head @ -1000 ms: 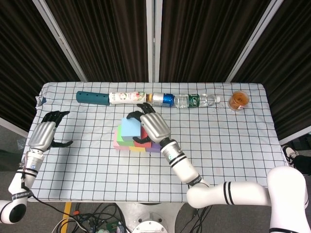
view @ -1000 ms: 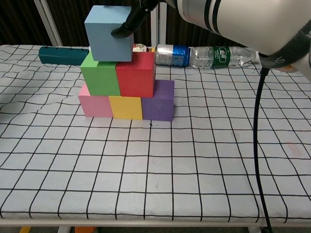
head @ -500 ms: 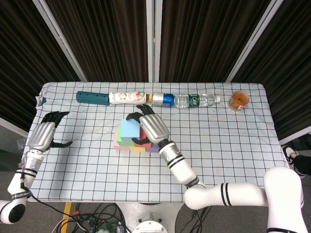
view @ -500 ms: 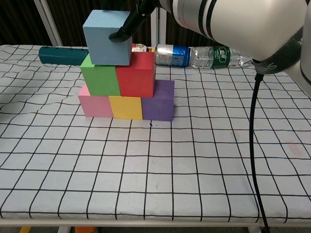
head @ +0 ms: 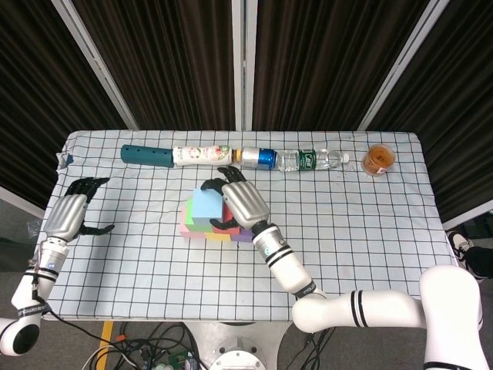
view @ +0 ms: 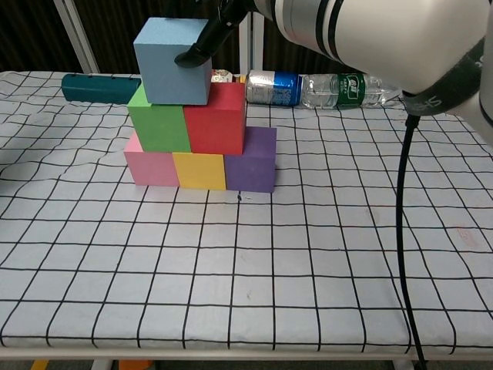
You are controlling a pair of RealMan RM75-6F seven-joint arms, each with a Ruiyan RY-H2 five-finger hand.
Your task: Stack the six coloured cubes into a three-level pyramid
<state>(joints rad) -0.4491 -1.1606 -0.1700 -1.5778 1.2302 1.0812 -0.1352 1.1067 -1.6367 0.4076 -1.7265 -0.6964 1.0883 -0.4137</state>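
Right hand [head: 243, 202] gripping blue cube [view: 174, 61], resting atop green cube [view: 159, 118] and red cube [view: 216, 118] just under the fingers. Left hand [head: 69, 214] spread, empty, far off above table [head: 370, 223].

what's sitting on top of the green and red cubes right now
The blue cube sits on the green cube and red cube, set more over the green. The right hand grips it; that hand hides its far side.
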